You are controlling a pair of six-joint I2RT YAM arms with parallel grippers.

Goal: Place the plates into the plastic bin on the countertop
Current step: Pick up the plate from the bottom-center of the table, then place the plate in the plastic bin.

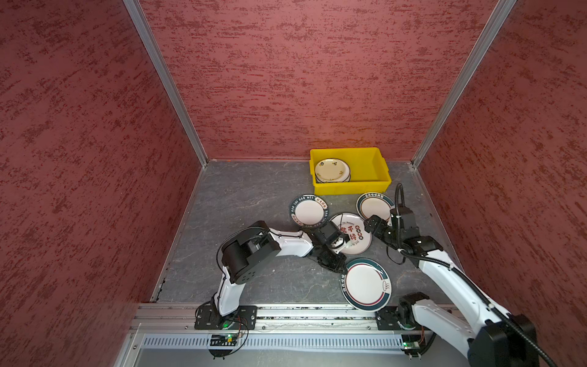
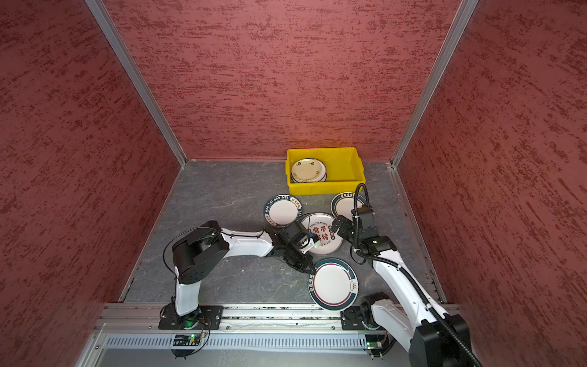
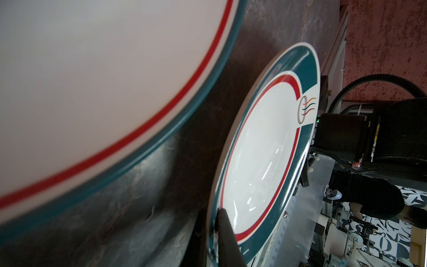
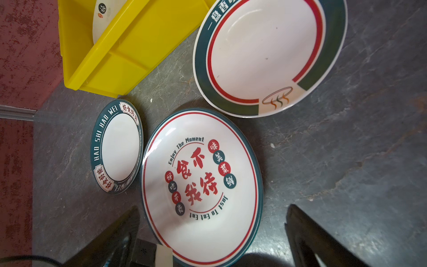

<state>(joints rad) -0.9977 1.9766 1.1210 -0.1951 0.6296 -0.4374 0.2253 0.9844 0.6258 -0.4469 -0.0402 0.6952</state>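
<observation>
On the dark grey stone-look countertop (image 1: 241, 203), well in front of the bright yellow plastic bin (image 1: 352, 187) holding cream plates (image 1: 332, 170), the left gripper (image 1: 343, 270) was clamped on the edge of the round teal-rimmed white plate (image 1: 365, 284), presumably to lift it, while the right gripper (image 4: 211, 215) hung open-jawed nearer the bin.

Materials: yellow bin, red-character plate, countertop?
Yellow bin: moulded plastic, semi-gloss; rolled lip, ribbed wall.
Red-character plate: glazed ceramic or melamine, can't tell; glossy glare, printed decal.
Countertop: stone-look slab, matte, pale veins; may be laminate.
</observation>
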